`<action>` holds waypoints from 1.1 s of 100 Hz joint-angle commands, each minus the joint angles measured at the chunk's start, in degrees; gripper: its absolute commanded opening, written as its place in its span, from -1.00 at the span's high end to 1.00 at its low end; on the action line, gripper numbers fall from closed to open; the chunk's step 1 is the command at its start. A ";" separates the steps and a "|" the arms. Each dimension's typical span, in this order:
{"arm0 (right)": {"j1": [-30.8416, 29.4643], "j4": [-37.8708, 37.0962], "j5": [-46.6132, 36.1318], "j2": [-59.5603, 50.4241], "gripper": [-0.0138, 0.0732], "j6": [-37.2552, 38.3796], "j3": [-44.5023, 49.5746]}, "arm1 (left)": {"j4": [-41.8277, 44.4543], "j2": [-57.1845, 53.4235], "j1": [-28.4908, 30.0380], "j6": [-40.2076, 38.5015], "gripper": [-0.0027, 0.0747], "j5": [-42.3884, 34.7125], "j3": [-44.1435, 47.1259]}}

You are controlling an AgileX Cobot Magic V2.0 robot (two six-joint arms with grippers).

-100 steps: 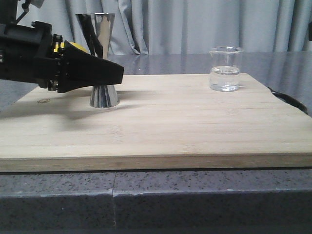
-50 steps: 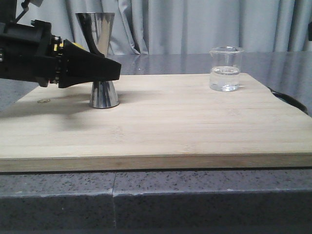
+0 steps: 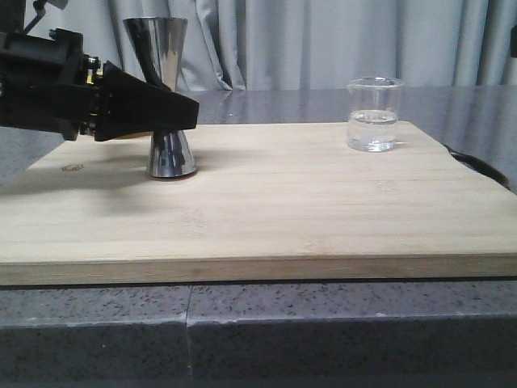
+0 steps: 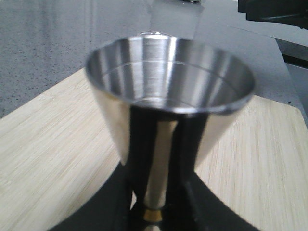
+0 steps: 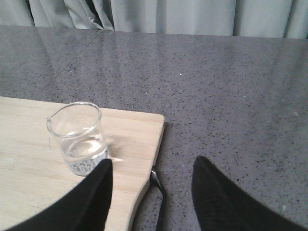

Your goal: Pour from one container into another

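The steel hourglass jigger [image 3: 157,48] stands upright on the left part of the wooden board [image 3: 283,210]. My left gripper [image 3: 182,115] reaches in from the left and is shut on its narrow waist. In the left wrist view the jigger [image 4: 168,82] fills the frame, with its gold band between the black fingers [image 4: 115,207]. The clear glass beaker [image 3: 373,117] holds a little clear liquid and stands at the board's far right. My right gripper [image 5: 153,161] is open and holds nothing. It hovers short of the beaker [image 5: 77,139], which sits just beyond one fingertip.
The board [image 5: 29,168] lies on a dark speckled stone counter [image 3: 323,323]. A black loop handle [image 3: 477,166] sticks out from the board's right edge and shows between the right fingers [image 5: 159,185]. Grey curtains hang behind.
The left gripper has closed round the jigger's waist. The jigger has hardly moved. The beaker has not moved.
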 commanded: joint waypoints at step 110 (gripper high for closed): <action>8.51 -4.00 -40.37 29.79 -0.30 -0.52 -1.54 | -3.69 -9.34 -0.48 -2.11 0.98 7.56 -1.52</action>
